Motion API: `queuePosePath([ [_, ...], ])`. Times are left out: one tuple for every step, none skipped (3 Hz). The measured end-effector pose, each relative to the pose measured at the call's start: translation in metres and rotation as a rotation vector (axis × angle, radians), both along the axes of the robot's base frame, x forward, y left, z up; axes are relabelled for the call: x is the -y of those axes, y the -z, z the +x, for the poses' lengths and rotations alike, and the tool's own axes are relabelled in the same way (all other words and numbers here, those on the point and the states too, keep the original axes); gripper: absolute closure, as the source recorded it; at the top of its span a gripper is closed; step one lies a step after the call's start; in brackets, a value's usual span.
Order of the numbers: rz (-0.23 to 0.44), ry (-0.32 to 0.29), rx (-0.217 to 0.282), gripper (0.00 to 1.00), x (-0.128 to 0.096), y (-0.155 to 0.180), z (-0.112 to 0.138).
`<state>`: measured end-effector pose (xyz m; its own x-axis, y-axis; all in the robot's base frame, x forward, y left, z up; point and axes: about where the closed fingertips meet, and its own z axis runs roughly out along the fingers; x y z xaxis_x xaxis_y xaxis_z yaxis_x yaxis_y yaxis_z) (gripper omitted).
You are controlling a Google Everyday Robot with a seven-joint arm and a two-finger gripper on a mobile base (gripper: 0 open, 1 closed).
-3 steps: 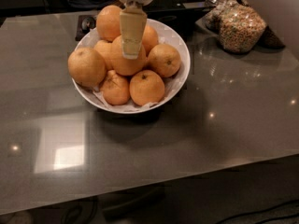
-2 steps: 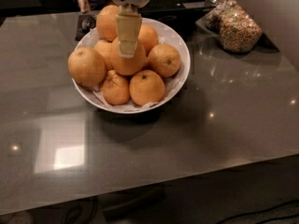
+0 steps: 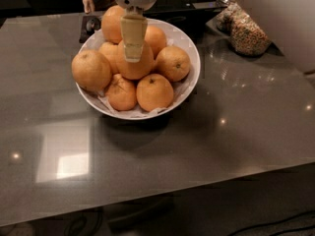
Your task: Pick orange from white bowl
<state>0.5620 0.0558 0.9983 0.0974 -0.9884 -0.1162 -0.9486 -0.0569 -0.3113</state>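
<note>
The white bowl (image 3: 189,85) stands on the dark grey counter at upper centre and holds a pile of several oranges. The orange (image 3: 140,69), large and deep orange, lies at the top middle of the pile. My gripper (image 3: 133,57) comes down from the top edge, and its cream-coloured end lies straight over this orange, covering its upper middle. A paler big orange (image 3: 91,70) sits at the bowl's left rim. Smaller oranges (image 3: 154,92) lie at the front.
A bag of cereal (image 3: 246,33) lies at the back right of the counter. A person's hand (image 3: 88,4) and a dark object (image 3: 91,26) are behind the bowl at the back left. The counter's front edge runs along the bottom.
My gripper has shifted slightly left and a little lower over the middle orange. The bowl and oranges have not moved.
</note>
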Motion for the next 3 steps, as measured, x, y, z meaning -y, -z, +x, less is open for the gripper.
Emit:
queuePosePath([
  [-0.01, -0.011, -0.018, 0.29, -0.004, 0.009, 0.005],
  [-0.024, -0.021, -0.051, 0.29, -0.007, 0.024, 0.007],
  [-0.032, -0.023, -0.078, 0.29, -0.009, 0.036, 0.008],
])
